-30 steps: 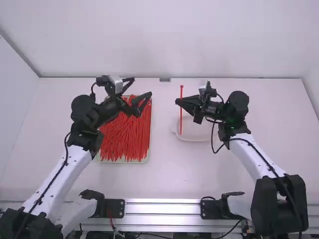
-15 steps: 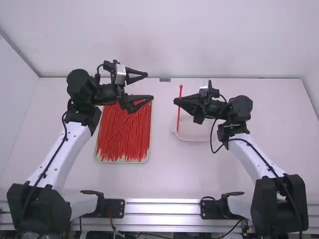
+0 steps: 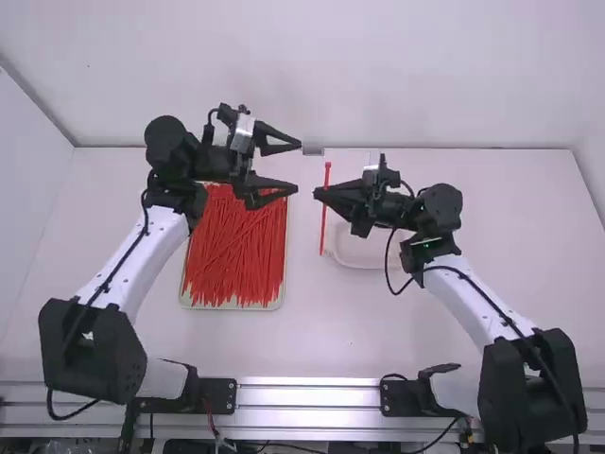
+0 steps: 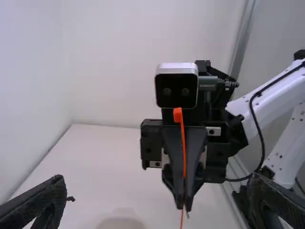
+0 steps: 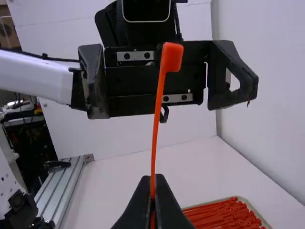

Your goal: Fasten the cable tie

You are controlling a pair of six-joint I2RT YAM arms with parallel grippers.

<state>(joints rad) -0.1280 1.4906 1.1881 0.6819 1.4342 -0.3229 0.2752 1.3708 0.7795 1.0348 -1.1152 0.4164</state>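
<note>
High view
- Left gripper (image 3: 292,167): raised over the far end of the white table (image 3: 425,312), beyond the tray, pointing across at the other arm; its two black fingers are spread wide, with nothing between them.
- Right gripper (image 3: 318,193): raised near the middle, facing the left one; its fingers are pinched onto the single red plastic cable tie (image 3: 324,213).
- Cable tie: stands almost upright, square head at the top, tail hanging down toward a pale shallow dish (image 3: 364,265) on the table.
- Cream rectangular tray (image 3: 281,284): lies under the left arm, heaped with loose red cable ties (image 3: 236,251).

Left wrist view
- Left gripper fingers (image 4: 40,205): far apart at both sides.
- Right gripper: seen head-on between them, its tapered fingers closed on the tie, which runs up in front of the silver-faced wrist camera (image 4: 177,90).
- Print: a short pale line beside that camera, too small to make out.

Right wrist view
- Right gripper: fingers meet on the tie's upper part.
- Tie head: level with the left gripper's black body, between its parted fingers, not touching them.
- Writing: no readable lettering on the left gripper.
</note>
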